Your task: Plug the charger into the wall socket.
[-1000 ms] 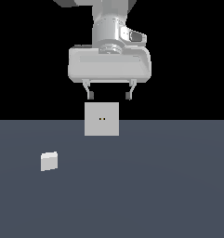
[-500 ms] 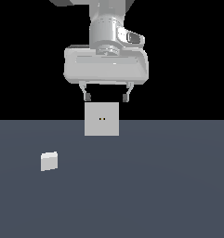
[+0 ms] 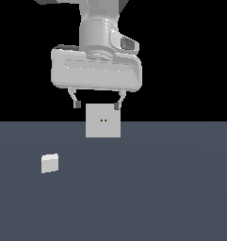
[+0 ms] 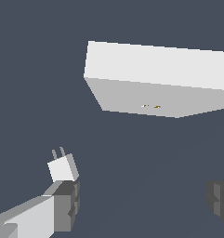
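Observation:
The charger [image 3: 50, 163] is a small light-grey block lying on the dark floor at the exterior view's left. In the wrist view the charger [image 4: 63, 168] shows two short prongs and lies just beyond one fingertip [image 4: 67, 204]. The wall socket [image 3: 103, 121] is an upright square plate with two tiny yellowish holes; it also shows in the wrist view [image 4: 155, 79]. My gripper [image 3: 97, 105] hangs open and empty, high above the floor, its fingertips level with the socket's top edge. In the wrist view the gripper [image 4: 143, 201] is empty.
The dark grey floor [image 3: 171, 188] stretches flat across both views. The white gripper body [image 3: 96, 68] hangs above the socket. Nothing else stands on the floor.
The gripper has shifted a little toward the exterior view's left. The charger and the socket have not moved.

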Available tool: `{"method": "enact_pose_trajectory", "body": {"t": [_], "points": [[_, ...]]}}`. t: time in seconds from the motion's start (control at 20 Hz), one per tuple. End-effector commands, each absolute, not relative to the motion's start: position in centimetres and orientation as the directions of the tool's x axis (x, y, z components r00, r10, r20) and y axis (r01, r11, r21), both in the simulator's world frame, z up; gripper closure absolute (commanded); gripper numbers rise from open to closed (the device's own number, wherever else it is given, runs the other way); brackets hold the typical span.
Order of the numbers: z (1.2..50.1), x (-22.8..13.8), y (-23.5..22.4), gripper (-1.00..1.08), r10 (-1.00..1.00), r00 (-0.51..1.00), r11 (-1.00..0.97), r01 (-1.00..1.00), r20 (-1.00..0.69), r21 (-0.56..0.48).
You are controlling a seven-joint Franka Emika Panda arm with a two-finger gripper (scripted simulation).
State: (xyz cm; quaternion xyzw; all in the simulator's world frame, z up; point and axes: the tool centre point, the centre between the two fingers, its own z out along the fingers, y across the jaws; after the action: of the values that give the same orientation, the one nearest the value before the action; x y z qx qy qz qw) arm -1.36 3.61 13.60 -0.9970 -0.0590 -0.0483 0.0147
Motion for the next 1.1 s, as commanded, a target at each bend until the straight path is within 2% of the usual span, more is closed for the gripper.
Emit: {"method": "enact_pose_trajectory", "body": {"t": [0.0, 1.05], "points": [[13.0, -1.7, 4.4, -0.92, 0.144, 0.981, -0.989, 0.149, 0.13, -0.027], [8.2, -4.0, 10.9, -0.92, 0.35, 0.851, -0.922, 0.388, 0.391, -0.018]]}}
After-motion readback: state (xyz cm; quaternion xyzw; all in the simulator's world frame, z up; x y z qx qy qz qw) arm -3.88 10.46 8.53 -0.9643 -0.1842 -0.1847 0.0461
